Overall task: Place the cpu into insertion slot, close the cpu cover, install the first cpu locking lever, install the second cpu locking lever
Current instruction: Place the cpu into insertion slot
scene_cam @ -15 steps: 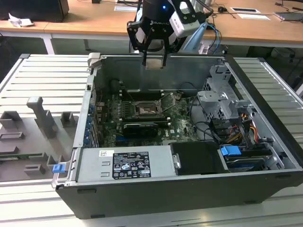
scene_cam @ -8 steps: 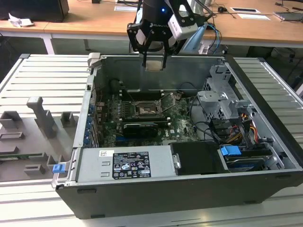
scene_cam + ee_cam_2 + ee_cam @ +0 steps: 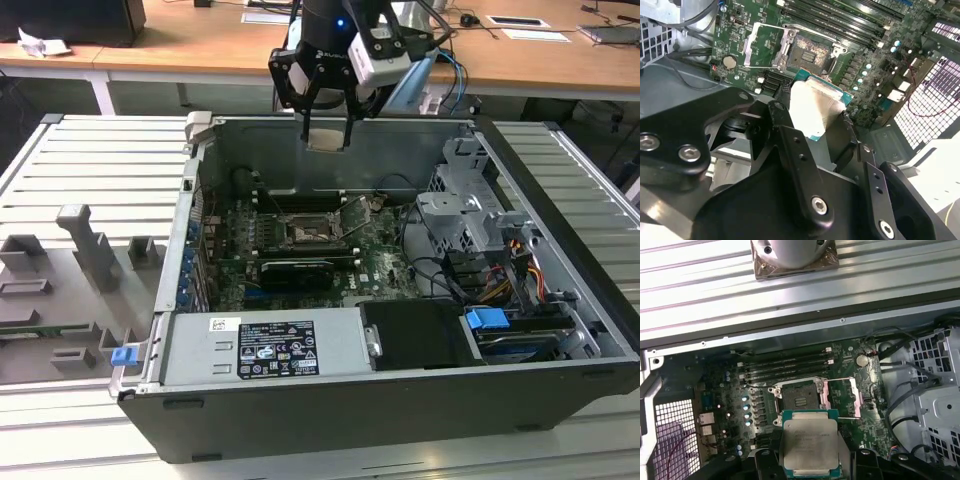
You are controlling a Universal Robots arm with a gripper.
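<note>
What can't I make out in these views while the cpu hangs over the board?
Flat square silver-grey cpu: underside faces away in both wrist views.
Square black insertion slot with grey metal rim: contact pins too small in the exterior view.
Black end effector: where it grips the cpu is covered by the chip in the first wrist view.

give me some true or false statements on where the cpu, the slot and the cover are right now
1. The gripper holds the cpu. True.
2. The cpu sits in the insertion slot. False: the slot is empty and the cpu is held clear of it.
3. The cpu cover is swung open beside the slot. True.
4. The computer case is closed up. False: it lies open, with the motherboard exposed.
</note>
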